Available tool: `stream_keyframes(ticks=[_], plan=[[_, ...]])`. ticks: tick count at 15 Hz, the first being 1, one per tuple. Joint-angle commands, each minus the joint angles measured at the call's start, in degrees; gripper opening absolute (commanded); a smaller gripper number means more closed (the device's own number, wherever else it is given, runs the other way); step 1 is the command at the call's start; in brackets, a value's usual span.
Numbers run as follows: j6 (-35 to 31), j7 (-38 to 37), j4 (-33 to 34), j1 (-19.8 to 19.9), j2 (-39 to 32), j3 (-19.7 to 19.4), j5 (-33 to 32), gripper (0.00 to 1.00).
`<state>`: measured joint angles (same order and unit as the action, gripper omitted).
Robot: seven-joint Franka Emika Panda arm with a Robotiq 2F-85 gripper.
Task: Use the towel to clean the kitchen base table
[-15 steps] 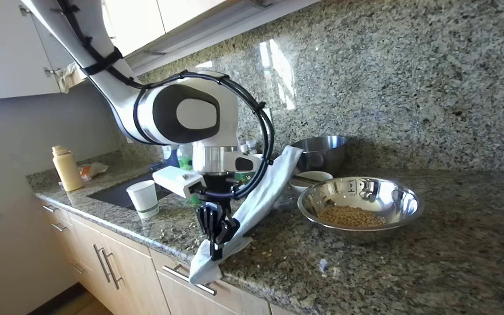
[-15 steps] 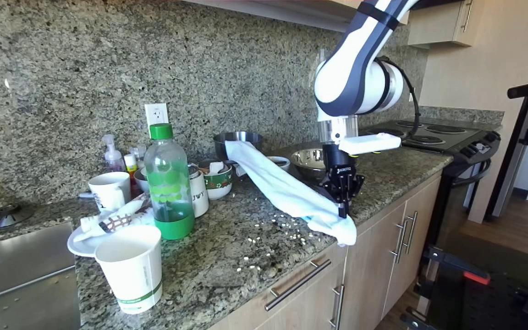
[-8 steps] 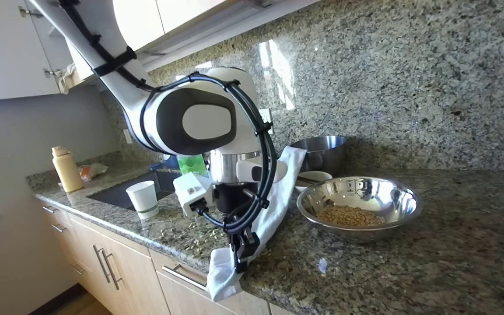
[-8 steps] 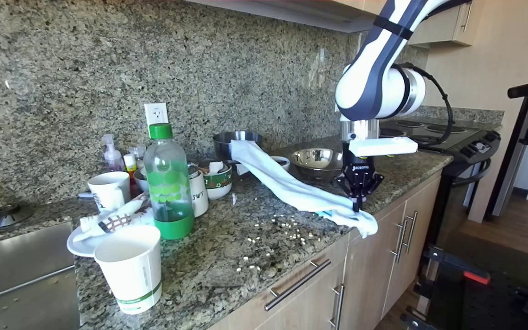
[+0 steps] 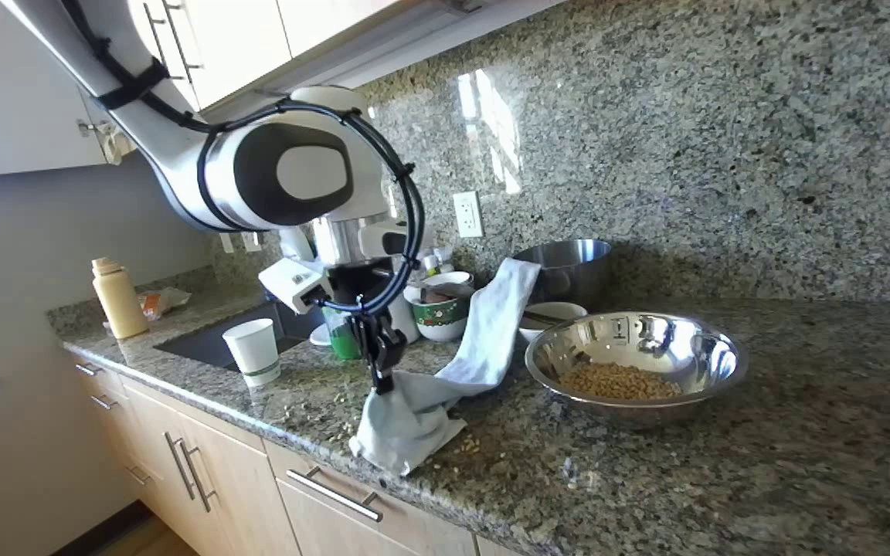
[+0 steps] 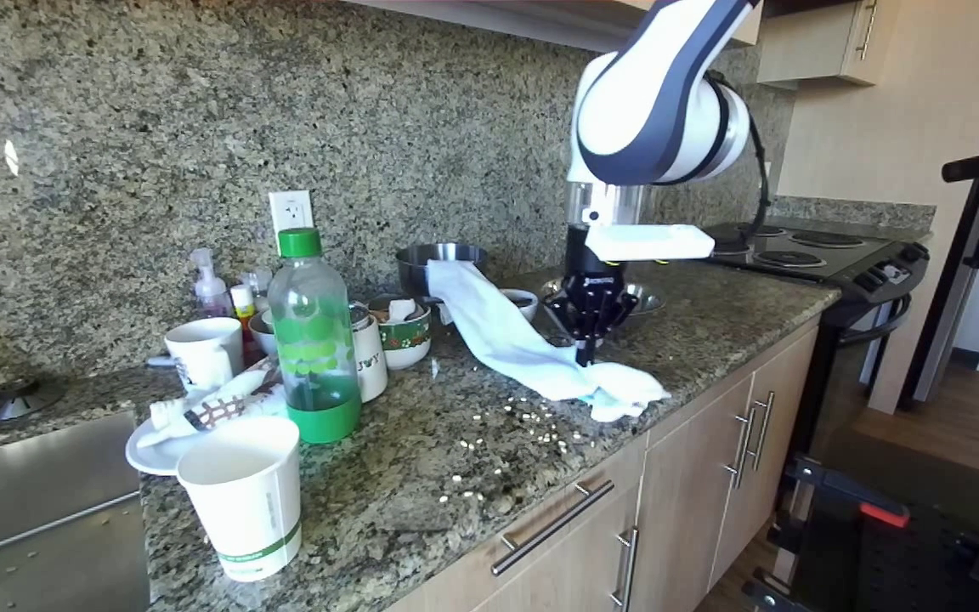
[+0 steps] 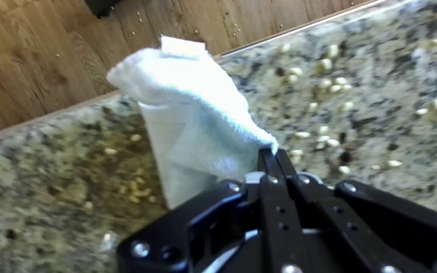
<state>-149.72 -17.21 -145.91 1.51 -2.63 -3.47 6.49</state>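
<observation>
Wrist view: the gripper holds the towel clamped between its jaws. In both exterior views, the arm bends above the jaws, which point downward.

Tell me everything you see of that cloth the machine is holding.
The towel looks long and soft, white to pale blue, with an apparent white tag at one edge. The gripper pinches it partway along. Its front end drops in folds to the speckled counter near the edge; its back end rises beside a deep metal bowl, and what props it is hidden.
</observation>
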Motion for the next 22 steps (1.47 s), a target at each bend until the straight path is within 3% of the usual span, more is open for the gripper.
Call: stream_keyframes(ticks=[1,5,8,11,18,22], plan=[[1.95,1.63,3.78,-4.78,0.92,5.72,0.74,0.0],[4.74,9.92,9.69,-8.06,-2.41,10.34,6.92,0.0],[6.92,21.77,13.79,-8.33,-6.42,12.5,12.85,0.0],[9.07,29.38,18.92,-7.85,-12.58,13.5,11.47,0.0],[11.15,31.63,26.74,-7.13,-23.87,13.27,4.95,0.0],[10.96,30.82,26.75,-5.15,-26.11,12.43,4.09,0.0]])
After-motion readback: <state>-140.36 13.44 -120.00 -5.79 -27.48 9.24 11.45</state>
